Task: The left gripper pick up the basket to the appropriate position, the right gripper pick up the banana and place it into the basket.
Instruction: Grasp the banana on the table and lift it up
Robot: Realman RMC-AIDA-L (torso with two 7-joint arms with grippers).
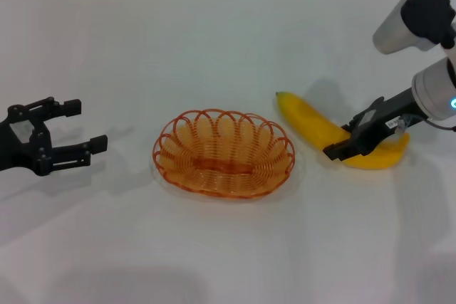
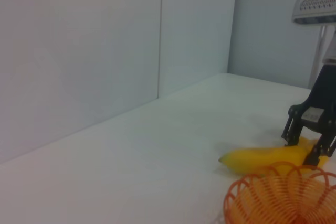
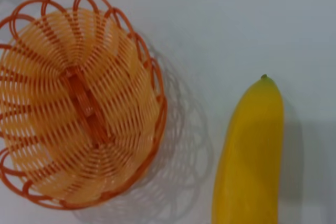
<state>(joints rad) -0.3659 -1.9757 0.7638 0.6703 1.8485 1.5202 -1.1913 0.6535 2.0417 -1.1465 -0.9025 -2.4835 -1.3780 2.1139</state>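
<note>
On the white tabletop (image 1: 228, 247), the shallow oval basket of orange looped wire (image 1: 223, 152) sits centred before you and empty, and the single smooth yellow banana (image 1: 324, 130) lies just beside it on your right, apart from the rim, its small dark tip pointing toward the basket.

Your right gripper (image 1: 365, 135) is down at the banana's far half, away from the basket; its jaws straddle the fruit, one dark finger in front of it, and from the left wrist view they look set on either side without a clear squeeze yet, so treat the grip as not confirmed. Close gently across the thick middle part, not the tapering end, so the banana does not swing when lifted.

Your left gripper (image 1: 60, 133) hovers well apart from the basket on your left, jaws spread wide and holding nothing. Judging by this, the basket looks already well placed; carry the banana over the scalloped rim and lay it along the basket's long axis.
</note>
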